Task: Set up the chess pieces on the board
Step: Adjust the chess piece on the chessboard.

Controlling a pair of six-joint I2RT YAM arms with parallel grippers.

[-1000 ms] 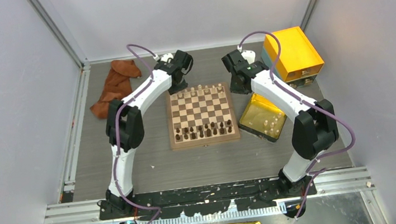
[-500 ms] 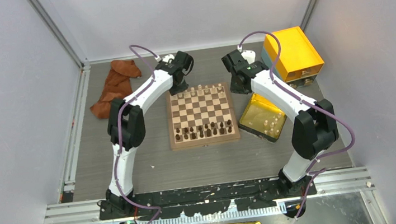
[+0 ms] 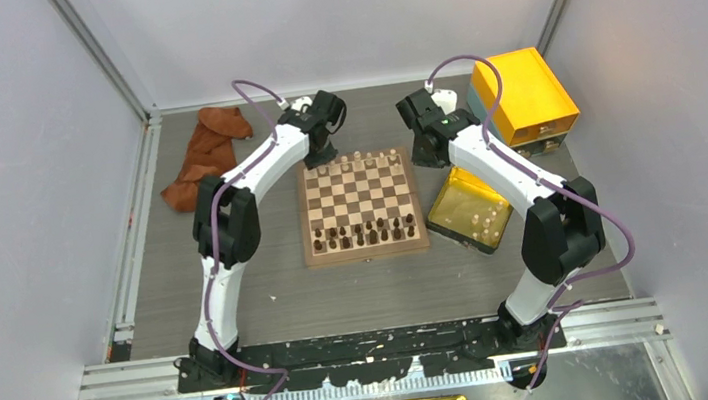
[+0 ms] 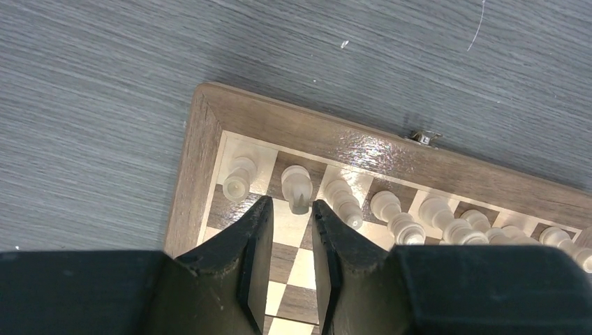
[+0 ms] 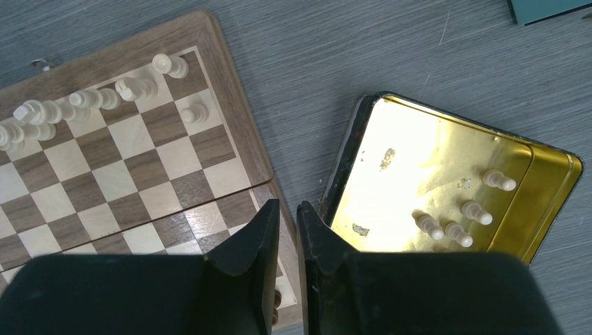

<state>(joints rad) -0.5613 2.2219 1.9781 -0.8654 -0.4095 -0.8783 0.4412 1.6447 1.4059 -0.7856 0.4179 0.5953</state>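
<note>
Far rank of board (image 3: 366, 252) lined with pale pieces (image 4: 342, 202). Single pale pawn (image 5: 194, 112) set on second rank; other pawn squares bare. Several pale pawns (image 5: 473, 211) standing in gold tray (image 5: 341, 183) beside board. Dark pieces (image 3: 364, 231) ranged along near side. Left gripper (image 4: 291, 204) poised over far-left corner, jaws narrowly parted, nothing gripped. Right gripper (image 5: 287, 208) above board edge by tray, jaws barely apart, empty. Pawn rank judged mostly outstanding.

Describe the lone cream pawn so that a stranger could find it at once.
Find the chessboard and the golden tray beside it. A row of cream pieces lines the board's far edge; go to its end on the tray's side. The cream pawn stands one square in front of the corner piece, on a light square, alone, while its neighbours all stand in the row.
</note>
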